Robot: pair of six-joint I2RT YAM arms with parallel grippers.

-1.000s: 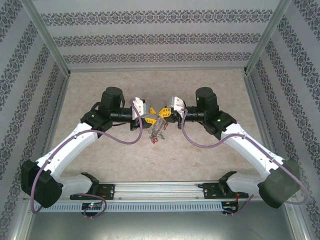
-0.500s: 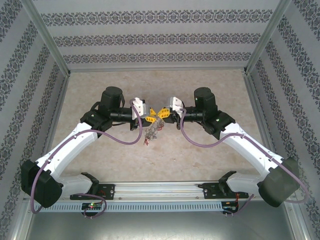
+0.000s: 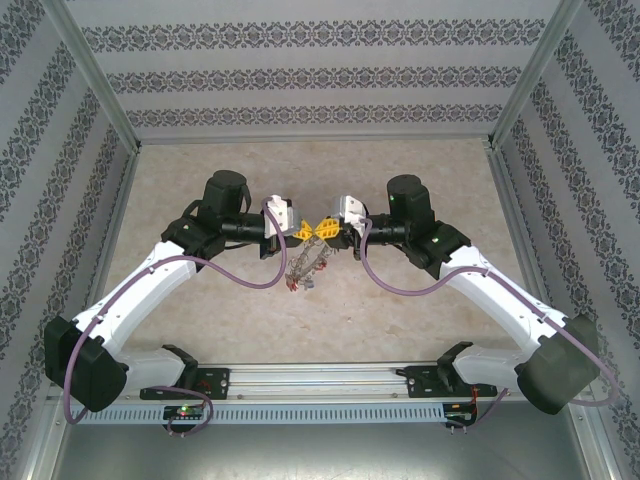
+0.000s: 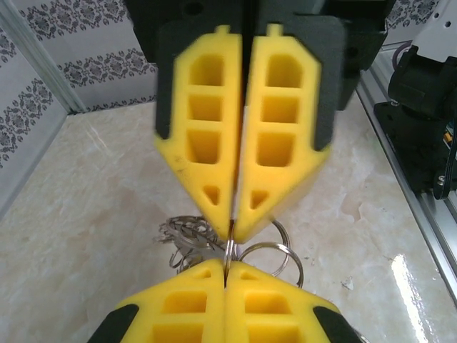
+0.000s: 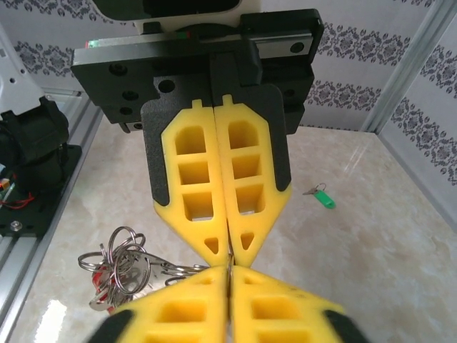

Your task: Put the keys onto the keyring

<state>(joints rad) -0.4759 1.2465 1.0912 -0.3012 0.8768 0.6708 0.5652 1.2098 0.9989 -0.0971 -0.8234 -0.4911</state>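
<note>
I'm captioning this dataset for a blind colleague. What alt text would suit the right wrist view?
The left gripper, seen head-on with yellow jaws shut, meets the right gripper tip to tip, pinching a thin ring linked to a bunch of rings and keys hanging lower left. A green-tagged key lies on the marble table to the right.

Walls [image 3: 320, 75]: pale paper on three sides, grey floral bands in rows.
Table [image 3: 320, 165]: beige, marbled, glossy.
Posts [image 3: 95, 80]: bare aluminium, one at each far corner.
Rail [image 3: 320, 375]: aluminium, along the near table edge.
Light: soft and even, with a bright glare [image 4: 410, 282] on the table.
</note>
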